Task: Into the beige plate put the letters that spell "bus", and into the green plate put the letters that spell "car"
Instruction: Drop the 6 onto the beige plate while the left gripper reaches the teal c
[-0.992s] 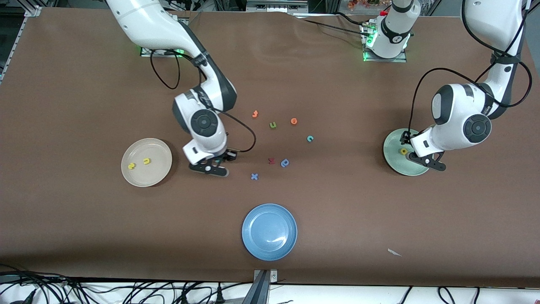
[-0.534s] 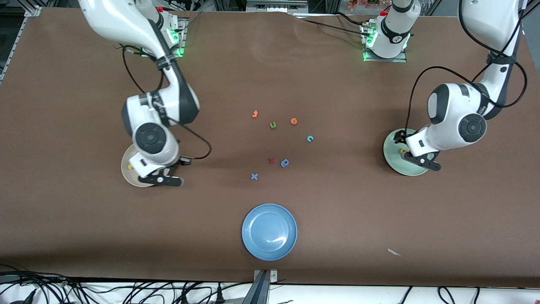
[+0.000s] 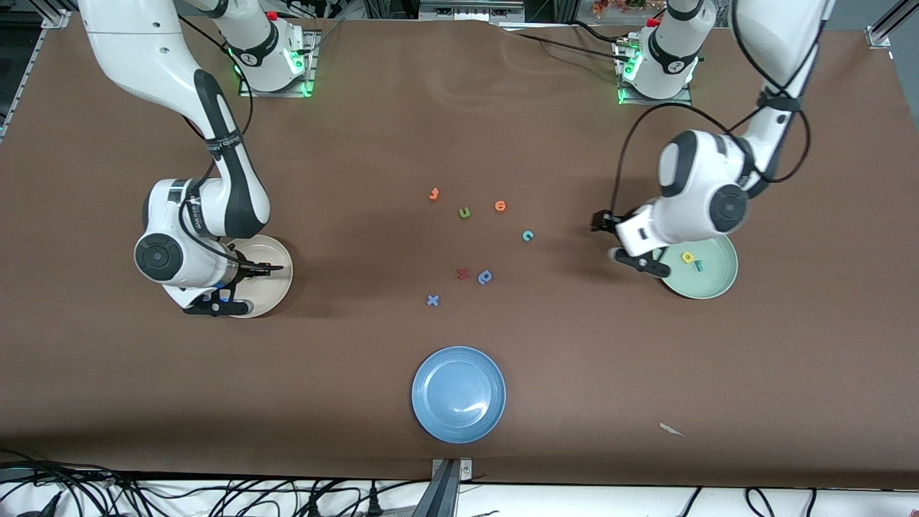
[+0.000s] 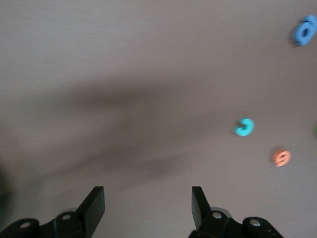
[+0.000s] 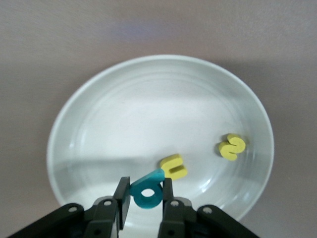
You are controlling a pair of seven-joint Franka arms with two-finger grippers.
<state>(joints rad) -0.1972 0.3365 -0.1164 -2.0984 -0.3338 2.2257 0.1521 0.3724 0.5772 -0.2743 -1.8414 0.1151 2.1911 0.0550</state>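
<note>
My right gripper [image 3: 226,301] [image 5: 143,191] hangs low over the beige plate [image 3: 271,267] [image 5: 148,109], shut on the teal "b" [image 5: 147,194]. The yellow "u" [image 5: 174,166] and the yellow "s" [image 5: 231,147] lie in that plate. The green plate [image 3: 718,276] holds the yellow "a" [image 3: 687,257] and the teal "r" [image 3: 698,266]. My left gripper [image 3: 641,262] [image 4: 147,196] is open and empty over bare table, just off the green plate's rim toward the right arm's end. The teal "c" [image 3: 528,235] [image 4: 244,127] lies on the table mid-way between the plates.
Loose letters lie mid-table: two orange ones [image 3: 434,194] [image 3: 500,206], an olive "u" [image 3: 464,212], a red one [image 3: 462,273], a blue "p" [image 3: 485,277] and a blue "x" [image 3: 432,300]. A blue plate [image 3: 459,393] sits nearest the camera, beside a paper scrap [image 3: 671,429].
My right arm carried the teal "b" from mid-table to over the beige plate. My left gripper opened, left the teal "r" in the green plate and moved off its rim.
</note>
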